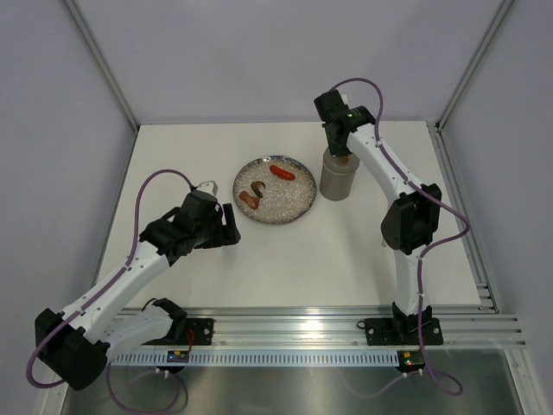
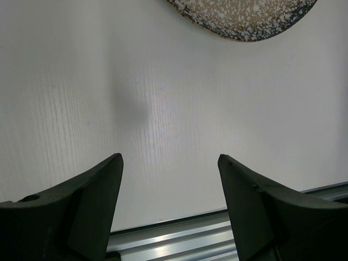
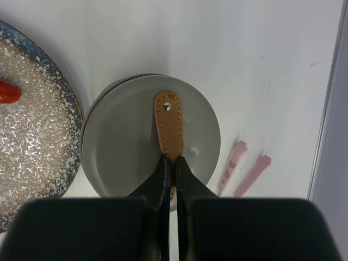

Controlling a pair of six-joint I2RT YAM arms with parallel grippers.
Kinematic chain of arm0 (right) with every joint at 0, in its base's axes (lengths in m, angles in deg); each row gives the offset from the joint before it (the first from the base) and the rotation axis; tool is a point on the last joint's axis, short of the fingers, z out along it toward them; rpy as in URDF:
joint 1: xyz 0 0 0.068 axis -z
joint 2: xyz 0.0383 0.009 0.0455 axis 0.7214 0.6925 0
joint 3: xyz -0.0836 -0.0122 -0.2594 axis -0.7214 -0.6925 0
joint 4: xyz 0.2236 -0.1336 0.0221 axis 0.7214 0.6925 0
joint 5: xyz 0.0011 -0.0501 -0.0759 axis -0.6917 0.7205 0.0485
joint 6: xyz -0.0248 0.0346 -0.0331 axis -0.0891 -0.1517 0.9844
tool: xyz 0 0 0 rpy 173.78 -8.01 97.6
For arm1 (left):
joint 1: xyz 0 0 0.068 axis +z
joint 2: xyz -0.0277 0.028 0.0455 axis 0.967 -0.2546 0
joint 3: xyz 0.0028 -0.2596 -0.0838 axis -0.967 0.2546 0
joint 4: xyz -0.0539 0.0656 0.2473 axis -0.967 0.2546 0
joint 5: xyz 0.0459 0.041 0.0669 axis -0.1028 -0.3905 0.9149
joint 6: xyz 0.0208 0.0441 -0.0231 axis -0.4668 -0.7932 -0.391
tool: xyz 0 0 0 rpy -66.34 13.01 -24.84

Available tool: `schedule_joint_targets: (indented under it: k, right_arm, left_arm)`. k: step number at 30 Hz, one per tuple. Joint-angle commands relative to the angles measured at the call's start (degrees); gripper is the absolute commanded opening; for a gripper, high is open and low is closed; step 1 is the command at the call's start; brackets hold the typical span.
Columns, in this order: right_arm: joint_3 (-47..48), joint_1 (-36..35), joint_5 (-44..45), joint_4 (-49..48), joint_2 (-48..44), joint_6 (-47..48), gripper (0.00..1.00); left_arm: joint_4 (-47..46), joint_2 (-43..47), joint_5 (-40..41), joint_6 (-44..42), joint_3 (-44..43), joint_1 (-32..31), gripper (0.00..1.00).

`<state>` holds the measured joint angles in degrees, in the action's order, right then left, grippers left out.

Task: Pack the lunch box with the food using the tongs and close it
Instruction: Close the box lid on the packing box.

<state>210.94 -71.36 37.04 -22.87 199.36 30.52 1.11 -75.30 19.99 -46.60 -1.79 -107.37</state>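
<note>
Black left gripper point(image 2: 169, 157) hangs over bare table point(image 2: 163, 98) just left of the glittery plate point(image 1: 285, 209), jaws spread, nothing in them. Food point(image 1: 282, 173) sits on the plate. The lunch box point(image 1: 335, 183) is right beside it with the lid point(image 3: 125, 141) on top. The right gripper point(image 3: 171, 159) is pinched tight on the lid's tan strap point(image 3: 169, 122). Pink tongs point(image 3: 242, 168) lie just right of the box.

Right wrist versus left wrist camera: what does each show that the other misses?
Right wrist only: right gripper, jaws shut on the tan strap of the lid; pink tongs on the table; a red food piece. Left wrist only: left gripper, jaws open and empty; metal rail. Both: speckled plate, white table.
</note>
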Motion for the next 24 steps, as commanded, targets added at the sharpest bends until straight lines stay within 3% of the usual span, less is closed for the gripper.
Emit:
schedule_joint_targets:
  k: [1, 24]
  right_arm:
    - [-1.11, -0.82, -1.45, -1.68, -0.01, -0.77, 0.00]
    - [-1.12, -4.87, 7.87, -3.35, -0.98, -0.50, 0.00]
  left_arm:
    - [-1.04, -0.07, 1.05, -1.16, -1.85, 0.22, 0.74]
    - [-1.39, -0.16, 0.70, -0.55, -1.23, 0.30, 0.75]
